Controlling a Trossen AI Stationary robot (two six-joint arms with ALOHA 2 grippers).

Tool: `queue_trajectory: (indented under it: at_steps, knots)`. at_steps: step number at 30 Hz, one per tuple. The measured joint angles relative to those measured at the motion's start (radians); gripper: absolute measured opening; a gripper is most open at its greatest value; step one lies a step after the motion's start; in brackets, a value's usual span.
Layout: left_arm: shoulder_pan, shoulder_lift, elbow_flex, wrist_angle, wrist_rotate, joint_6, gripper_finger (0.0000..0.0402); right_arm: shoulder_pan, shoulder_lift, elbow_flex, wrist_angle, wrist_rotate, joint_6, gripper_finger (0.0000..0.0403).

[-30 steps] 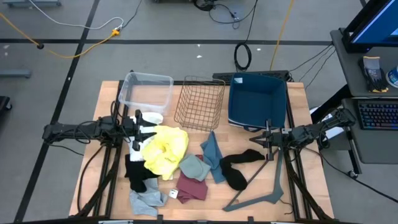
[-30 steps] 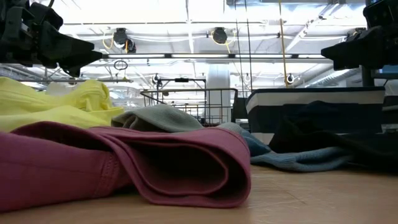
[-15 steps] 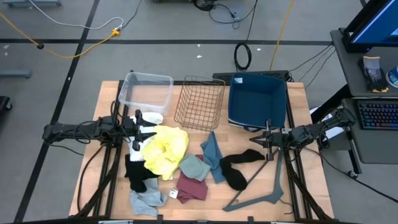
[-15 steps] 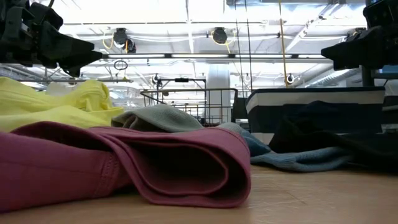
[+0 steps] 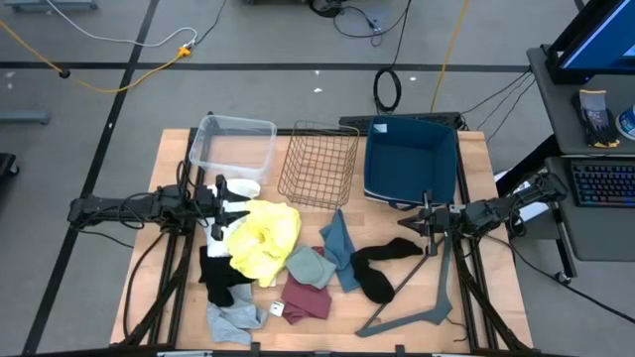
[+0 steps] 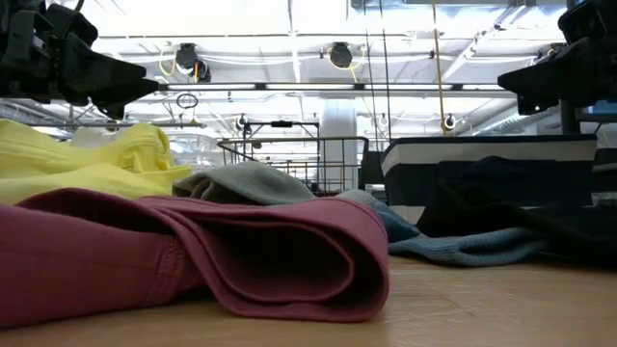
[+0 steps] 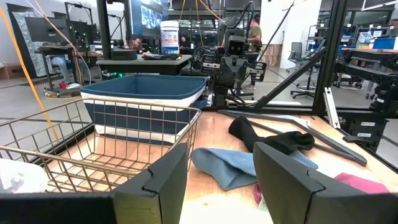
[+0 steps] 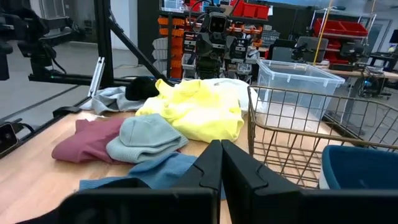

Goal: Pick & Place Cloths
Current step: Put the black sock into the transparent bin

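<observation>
High view, read from the left edge: the left gripper (image 5: 220, 204) sat at left of centre, above the upper left edge of the yellow cloth (image 5: 262, 237), its fingers parted with nothing between them. Just above it in the frame stood a clear plastic bin (image 5: 232, 145) near the table's (image 5: 496, 288) upper left, with a bit of white cloth (image 5: 244, 188) showing at its lower edge. Below the gripper lay a black cloth (image 5: 218, 274), and under that, at the lower left of the table, a light grey cloth (image 5: 232, 319). Moving toward centre, the yellow cloth touched a grey-green cloth (image 5: 311, 266), which lay on a maroon cloth (image 5: 305, 298). A wire basket (image 5: 319, 165) stood at upper centre. A blue cloth (image 5: 340, 248) lay below it, touching a second black cloth (image 5: 381, 264) to its right. A dark blue bin (image 5: 411, 159) stood at upper right. Below it the right gripper (image 5: 428, 219) hung over the table right of centre with its fingers pressed together and holding nothing, close to the second black cloth's upper end. A grey V-shaped bar (image 5: 425, 297) lay at lower right.
</observation>
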Motion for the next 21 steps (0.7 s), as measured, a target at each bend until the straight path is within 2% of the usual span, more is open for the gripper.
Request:
queue_trajectory:
  at_steps: [12, 18, 21]
  knots:
    - [0.0, 0.0, 0.0, 0.0, -0.017, 0.027, 0.0186, 0.0, 0.0, 0.0, 0.0, -0.009, 0.249, 0.0]
    - [0.0, 0.0, 0.0, 0.003, -0.017, 0.025, 0.0186, 0.0, 0.001, 0.0, 0.006, -0.157, 0.279, 0.0001]
    - [0.0, 0.0, 0.0, 0.011, -0.017, -0.005, 0.0186, 0.0, 0.007, 0.0, 0.02, -0.16, 0.294, 0.0003]
